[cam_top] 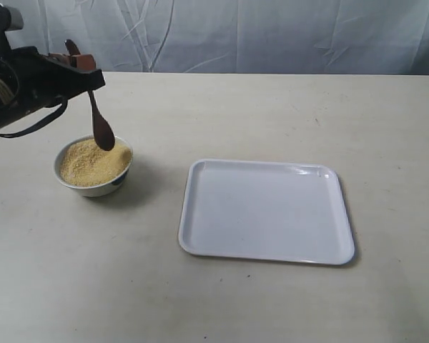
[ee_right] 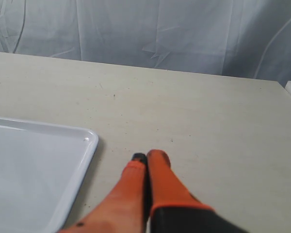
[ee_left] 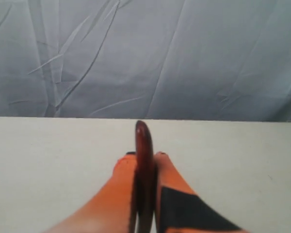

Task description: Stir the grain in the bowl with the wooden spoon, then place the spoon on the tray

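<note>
So, stirring step, I'd say: the slim dark reddish-brown wooden spoon hangs head-down, tip seemingly in the yellowish-tan grain of the small round white bowl, mid-left of frame. Left gripper, upper left, is clamped on its handle, arm stretched in level from the left edge. Next: swirl it, then carry to the large flat white tray, centre-right. Right gripper is pinched together, empty.

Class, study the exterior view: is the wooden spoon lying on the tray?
No, the left end effector holds the wooden spoon head-down over the bowl, apart from the tray.
</note>
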You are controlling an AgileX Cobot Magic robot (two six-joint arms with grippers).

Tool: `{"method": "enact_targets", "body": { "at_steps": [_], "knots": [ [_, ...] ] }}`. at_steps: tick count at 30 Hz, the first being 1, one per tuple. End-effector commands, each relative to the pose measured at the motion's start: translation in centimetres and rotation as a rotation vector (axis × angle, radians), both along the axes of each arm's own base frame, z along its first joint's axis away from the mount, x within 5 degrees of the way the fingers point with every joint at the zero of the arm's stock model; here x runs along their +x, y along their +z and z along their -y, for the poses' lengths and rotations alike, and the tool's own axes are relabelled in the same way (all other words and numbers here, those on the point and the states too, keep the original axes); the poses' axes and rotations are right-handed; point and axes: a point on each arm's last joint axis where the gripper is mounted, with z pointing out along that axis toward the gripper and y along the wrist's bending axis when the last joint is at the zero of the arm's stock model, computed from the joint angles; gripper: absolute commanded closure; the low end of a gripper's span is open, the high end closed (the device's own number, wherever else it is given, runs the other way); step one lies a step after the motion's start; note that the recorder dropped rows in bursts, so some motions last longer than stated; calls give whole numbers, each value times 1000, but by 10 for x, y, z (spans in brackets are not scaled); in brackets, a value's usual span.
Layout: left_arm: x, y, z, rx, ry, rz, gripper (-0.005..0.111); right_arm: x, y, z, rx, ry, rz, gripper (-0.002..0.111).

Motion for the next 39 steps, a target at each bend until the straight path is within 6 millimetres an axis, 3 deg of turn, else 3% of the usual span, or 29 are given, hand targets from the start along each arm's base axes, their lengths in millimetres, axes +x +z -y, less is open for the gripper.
{"method": "enact_targets", "body": {
  "at_steps": [1, 10, 15, 22, 32, 39],
  "knots": [
    [-1, 5, 2, -42, -21, 5, 107, 0, 1, 0, 0, -3, 17, 108],
    [1, -42, 0, 16, 2, -185, 107, 0, 1, 0, 0, -3, 17, 108],
    [0, -52, -3, 94, -7, -192, 107, 0, 1, 0, 0, -3, 17, 108],
    [2, -38, -20, 112, 51, -138, 107, 0, 1, 0, 0, -3, 17, 108],
    [-3, 4, -23, 66, 54, 36, 107, 0, 1, 0, 0, -3, 17, 108],
    [2, -6, -31, 196, 118, -23, 107, 0, 1, 0, 0, -3, 17, 108]
  ]
}}
